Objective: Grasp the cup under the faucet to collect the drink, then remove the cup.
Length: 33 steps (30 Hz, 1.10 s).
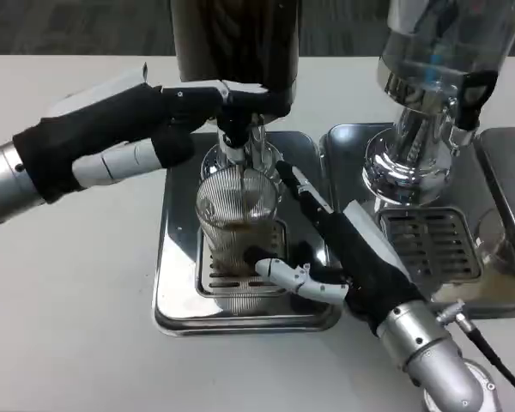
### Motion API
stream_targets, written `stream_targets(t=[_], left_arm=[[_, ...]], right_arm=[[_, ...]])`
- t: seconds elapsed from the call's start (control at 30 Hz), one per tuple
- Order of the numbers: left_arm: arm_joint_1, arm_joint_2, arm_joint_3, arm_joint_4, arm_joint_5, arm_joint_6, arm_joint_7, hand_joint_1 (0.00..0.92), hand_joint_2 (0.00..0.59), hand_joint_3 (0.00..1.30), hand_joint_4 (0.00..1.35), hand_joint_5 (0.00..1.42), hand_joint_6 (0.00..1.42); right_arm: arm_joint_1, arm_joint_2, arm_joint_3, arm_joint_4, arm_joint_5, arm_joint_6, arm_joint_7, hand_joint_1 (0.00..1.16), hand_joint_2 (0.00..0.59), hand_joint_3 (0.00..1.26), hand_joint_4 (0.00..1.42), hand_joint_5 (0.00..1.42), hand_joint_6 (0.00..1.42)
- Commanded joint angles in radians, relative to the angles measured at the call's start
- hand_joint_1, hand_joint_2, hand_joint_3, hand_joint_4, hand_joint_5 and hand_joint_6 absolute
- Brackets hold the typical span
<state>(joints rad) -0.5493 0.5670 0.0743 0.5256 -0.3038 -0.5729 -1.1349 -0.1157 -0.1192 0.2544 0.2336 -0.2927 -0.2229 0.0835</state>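
White table [69, 326] with dark carpet behind. Ribbed clear cup [237, 227] stands upright, mouth up, on the drip tray [176, 292] grate directly under the faucet [234, 142]. Right hand [348, 257] is open at the cup; left hand [146, 129] presses the faucet lever

White tabletop against a dark floor

The tabletop [69, 343] is plain matte white and spreads across the lower and left parts of the head view, evenly lit with only soft shadows. Beyond its far edge runs a strip of dark floor [69, 26] with a faint grey woven or streaked pattern, like carpet, along the top of the picture.
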Motion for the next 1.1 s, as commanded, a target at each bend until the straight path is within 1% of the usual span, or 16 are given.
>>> stream_targets(t=[0.03, 0.73, 0.9, 1.0, 1.03, 1.1], left_arm=[[0.03, 0.021, -0.009, -0.013, 0.016, -0.004, -0.011, 0.0, 0.083, 0.24, 0.11, 0.1, 0.1], [0.046, 0.029, -0.01, -0.027, 0.016, -0.004, 0.006, 0.0, 0.083, 0.25, 0.11, 0.1, 0.11], [0.049, 0.031, -0.006, -0.026, 0.013, -0.005, 0.012, 0.0, 0.083, 0.25, 0.11, 0.1, 0.11], [0.044, 0.028, 0.001, -0.016, 0.003, 0.008, 0.015, 0.0, 0.083, 0.25, 0.11, 0.1, 0.11], [0.042, 0.026, 0.005, -0.011, -0.004, 0.017, 0.017, 0.0, 0.083, 0.25, 0.11, 0.1, 0.11], [0.037, 0.03, 0.011, -0.002, 0.002, 0.008, 0.025, 0.0, 0.083, 0.25, 0.11, 0.1, 0.11]], right_arm=[[-0.026, 0.011, 0.006, 0.023, -0.004, -0.026, -0.015, 0.63, 0.221, 0.0, 0.0, 0.0, 0.02], [-0.072, 0.03, 0.012, 0.09, -0.002, -0.043, -0.024, 0.62, 0.226, 0.0, 0.0, 0.0, 0.02], [-0.074, 0.034, 0.01, 0.095, 0.0, -0.046, -0.026, 0.62, 0.228, 0.0, 0.0, 0.0, 0.02], [-0.077, 0.034, 0.01, 0.098, -0.001, -0.045, -0.028, 0.62, 0.229, 0.0, 0.0, 0.0, 0.02], [-0.077, 0.036, 0.009, 0.1, 0.002, -0.045, -0.027, 0.62, 0.229, 0.0, 0.0, 0.0, 0.02], [-0.08, 0.035, 0.012, 0.103, 0.005, -0.041, -0.016, 0.62, 0.229, 0.0, 0.0, 0.0, 0.02]])
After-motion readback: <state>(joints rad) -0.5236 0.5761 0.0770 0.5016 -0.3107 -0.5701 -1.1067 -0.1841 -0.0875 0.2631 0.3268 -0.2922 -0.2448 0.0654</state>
